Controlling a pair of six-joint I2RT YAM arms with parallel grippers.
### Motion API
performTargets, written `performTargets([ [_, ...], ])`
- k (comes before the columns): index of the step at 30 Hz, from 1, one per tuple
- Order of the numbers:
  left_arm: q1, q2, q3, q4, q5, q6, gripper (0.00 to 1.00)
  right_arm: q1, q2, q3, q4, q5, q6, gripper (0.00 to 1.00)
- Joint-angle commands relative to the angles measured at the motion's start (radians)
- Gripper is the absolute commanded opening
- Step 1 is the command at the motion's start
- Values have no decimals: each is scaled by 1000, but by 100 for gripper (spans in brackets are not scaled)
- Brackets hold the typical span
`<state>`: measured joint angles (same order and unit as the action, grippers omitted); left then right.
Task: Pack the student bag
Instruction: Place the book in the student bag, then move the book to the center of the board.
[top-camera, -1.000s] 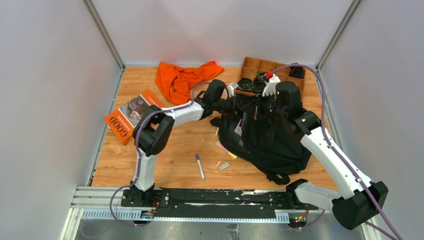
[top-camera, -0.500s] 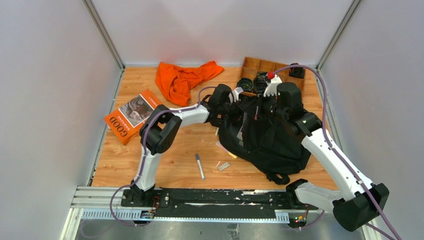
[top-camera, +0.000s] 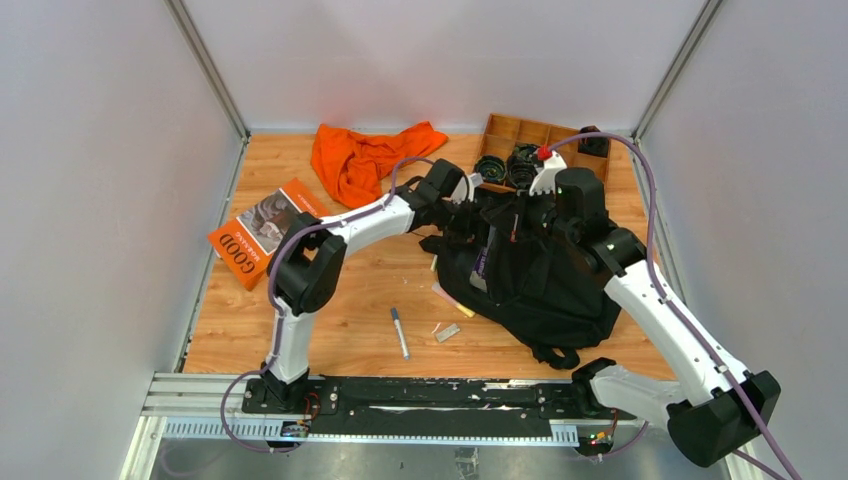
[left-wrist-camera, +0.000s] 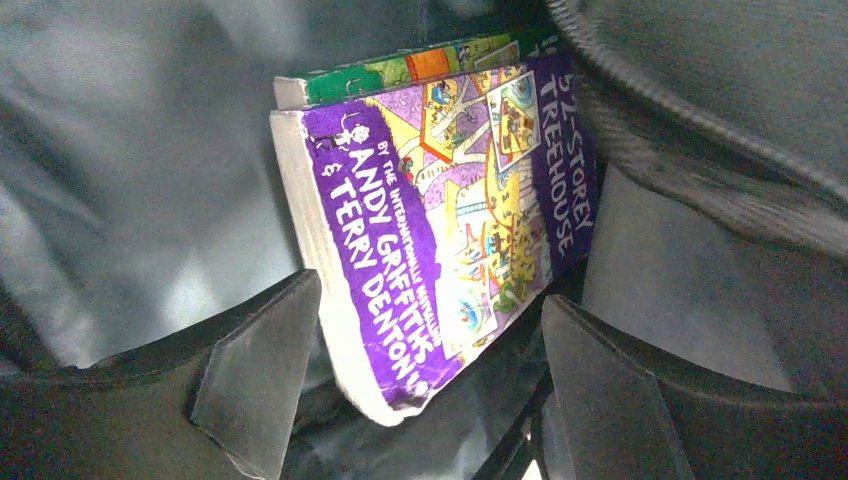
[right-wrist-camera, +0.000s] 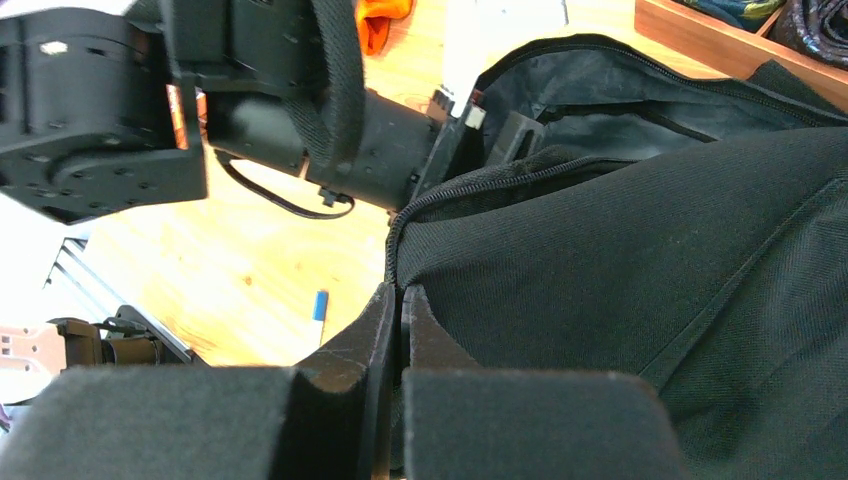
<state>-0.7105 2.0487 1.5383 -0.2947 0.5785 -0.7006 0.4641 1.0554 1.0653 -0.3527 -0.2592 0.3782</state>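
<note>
Purple book (left-wrist-camera: 450, 220) inside black bag (top-camera: 545, 290), framed by left tool (left-wrist-camera: 430, 295) spread wide open; right tool (right-wrist-camera: 400, 300) pinched shut on bag's zipper edge

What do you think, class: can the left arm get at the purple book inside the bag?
Probably yes. The left tool is open inside the student bag, straddling the purple book with nothing in between. The right tool pinches the bag's zipper edge, apparently holding the mouth open.

Top view evenly lit, soft shadows noted. Left wrist view dim inside the large black fabric backpack (left-wrist-camera: 120, 150), upper edges blurred. Right wrist foreground defocused.
</note>
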Motion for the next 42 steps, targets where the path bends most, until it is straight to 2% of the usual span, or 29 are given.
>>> performTargets([
  [1,-9,-86,70,-170,-101,143,86,-12,-26,-10,37,6,15,0],
  [8,-9,-163,115,-249,-127,169,86,-16,-37,-25,33,30,22,0],
  [11,-1,-200,145,-332,-169,206,84,-23,-46,-35,32,35,28,0],
  [16,50,-308,62,-402,-172,235,79,-37,-48,-40,27,34,23,0],
  [21,165,-477,-66,-422,-207,244,78,-37,-16,-43,29,13,8,0],
  [26,311,-601,-138,-487,-414,268,79,-31,60,-66,91,-117,-7,0],
  [27,335,-611,-145,-505,-464,271,82,-31,80,-66,88,-125,-12,6],
  [28,358,-619,-154,-514,-498,271,82,-30,102,-65,80,-128,-18,18],
  [30,402,-627,-172,-522,-570,269,85,-28,140,-55,50,-132,-32,48],
  [31,429,-627,-180,-525,-612,262,84,-28,152,-47,28,-127,-38,60],
  [32,444,-623,-184,-527,-679,250,83,-28,158,-38,9,-117,-43,67],
  [36,472,-551,-156,-525,-984,210,77,-28,134,-31,-4,-104,-87,74],
  [39,488,-415,-41,-531,-1055,206,87,-29,106,-27,-25,-66,-115,75],
  [42,493,-232,98,-554,-1122,198,89,-30,83,-36,-24,-78,-124,74],
])
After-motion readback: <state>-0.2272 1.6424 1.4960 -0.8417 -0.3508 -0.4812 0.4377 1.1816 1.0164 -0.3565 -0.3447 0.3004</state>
